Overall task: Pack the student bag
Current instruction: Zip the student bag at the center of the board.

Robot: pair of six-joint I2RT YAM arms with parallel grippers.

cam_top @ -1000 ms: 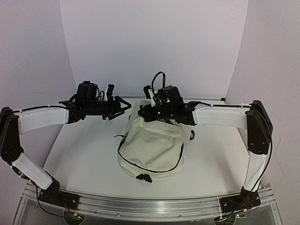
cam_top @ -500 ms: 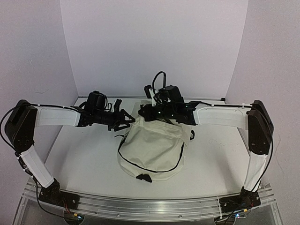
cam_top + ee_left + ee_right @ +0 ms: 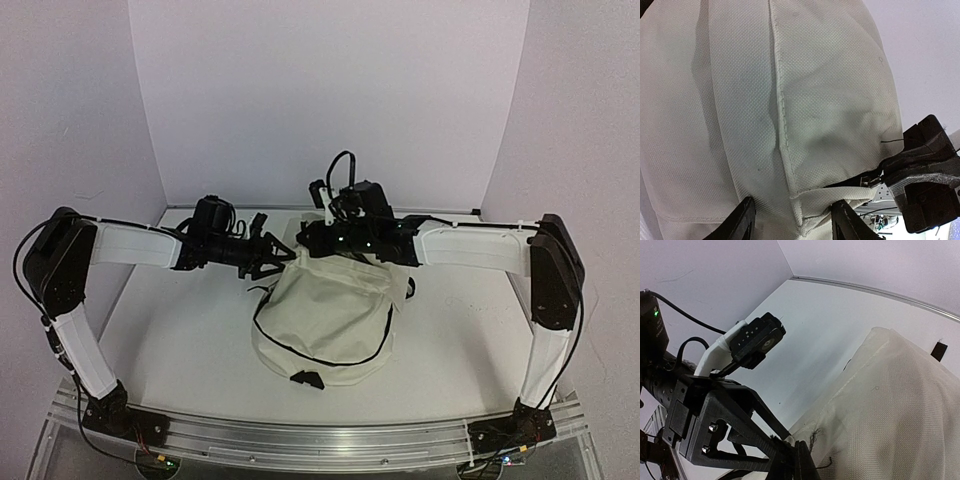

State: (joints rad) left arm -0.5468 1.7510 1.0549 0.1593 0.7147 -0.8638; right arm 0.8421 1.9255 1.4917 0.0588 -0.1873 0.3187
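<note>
Currently the student bag point(image 3: 322, 318) sits slumped on the white table point(image 3: 170, 335), its top end turned toward the back wall and its black zipper trim point(image 3: 300, 357) curving across the near face. A small black tab point(image 3: 308, 379) shows at the bag's near bottom edge.

Right gripper point(image 3: 308, 240): at the bag's far top edge, reaching in from the bag's right. In the right wrist view its fingers point(image 3: 782, 457) come together to a point on the cream rim, where loose threads stick out. Clamped on the fabric.

Left gripper point(image 3: 283, 256): at the bag's far left corner, just beside the right gripper. In the left wrist view the cream canvas fills nearly the whole picture, with a stitched seam running down the middle. The two black fingers point(image 3: 742, 225) stand spread at the bottom edge, and a folded corner of the bag hangs between them. Jaws apart, not pinching. Whether either pad touches the cloth cannot be told.

The right gripper's black body also shows at the right of that view, with the bag's edge running into it.

Both forearms lie roughly level and point inward, meeting over the bag's far end.
</note>
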